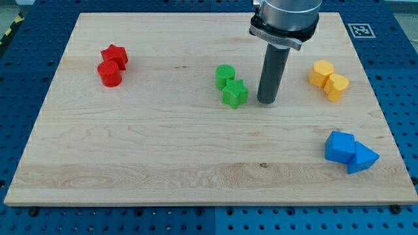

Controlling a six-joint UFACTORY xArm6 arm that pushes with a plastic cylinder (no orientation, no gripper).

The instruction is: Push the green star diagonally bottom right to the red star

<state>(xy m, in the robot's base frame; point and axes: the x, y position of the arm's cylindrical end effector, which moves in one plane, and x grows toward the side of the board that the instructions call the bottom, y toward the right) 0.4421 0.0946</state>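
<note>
The green star lies near the middle of the wooden board, touching a green cylinder at its upper left. The red star lies at the view's upper left, touching a red cylinder just below it. My tip rests on the board just to the right of the green star, a small gap apart from it. The rod rises from it to the arm's head at the view's top.
Two yellow blocks sit touching at the view's right. Two blue blocks sit touching at the lower right. The wooden board lies on a blue perforated table.
</note>
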